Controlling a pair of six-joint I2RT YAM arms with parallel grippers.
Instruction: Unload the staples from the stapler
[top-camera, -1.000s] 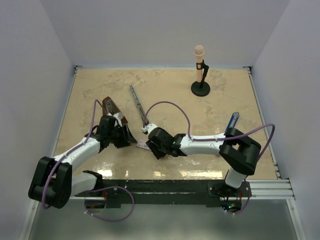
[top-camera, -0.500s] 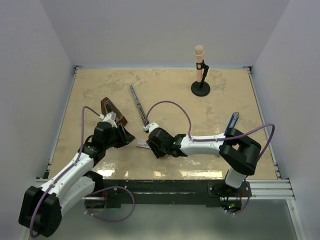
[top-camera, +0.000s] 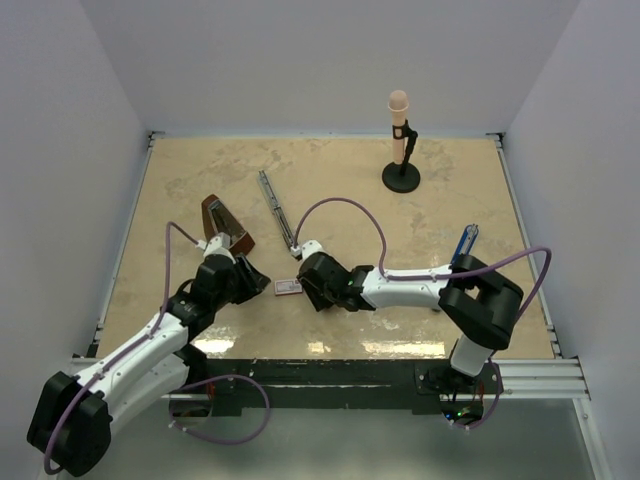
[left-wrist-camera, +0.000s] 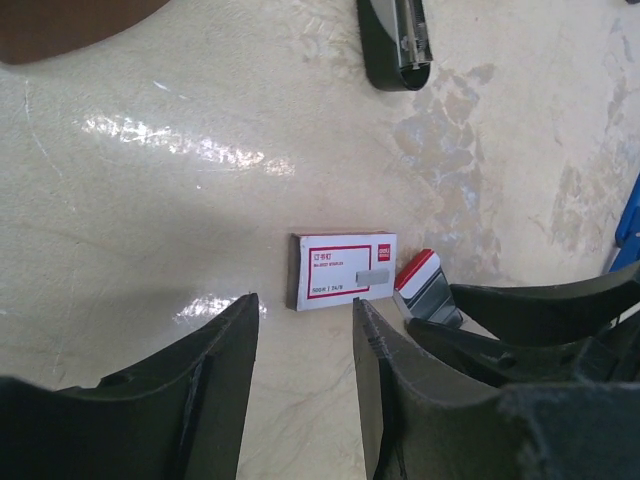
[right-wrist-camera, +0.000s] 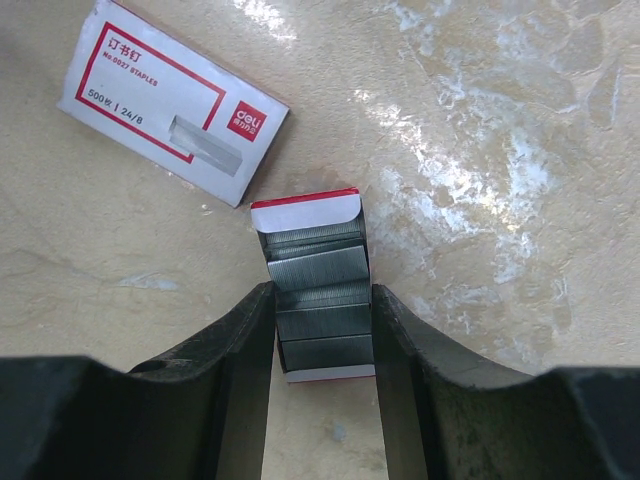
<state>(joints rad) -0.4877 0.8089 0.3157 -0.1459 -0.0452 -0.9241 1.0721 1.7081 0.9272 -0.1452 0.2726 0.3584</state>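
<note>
The stapler (top-camera: 276, 209) is a slim dark bar lying open on the table's middle; its end shows at the top of the left wrist view (left-wrist-camera: 397, 45). The staples (right-wrist-camera: 322, 268) are grey ribbed strips stacked in a small red-and-white card tray. My right gripper (right-wrist-camera: 322, 300) is shut on that tray's two sides, low on the table (top-camera: 311, 289). The tray's white-and-red box sleeve (right-wrist-camera: 172, 100) lies just left of it (top-camera: 287, 288). My left gripper (left-wrist-camera: 305, 305) is open and empty, just short of the sleeve (left-wrist-camera: 343, 270).
A brown wedge-shaped object (top-camera: 224, 224) lies behind the left gripper. A narrow blue object (top-camera: 463, 242) lies at the right. A microphone on a round black stand (top-camera: 401, 140) stands at the back right. White walls enclose the table.
My left arm's elbow has swung back toward its base, and its gripper has turned to face the sleeve. The right gripper has stayed nearly in place with the tray.
</note>
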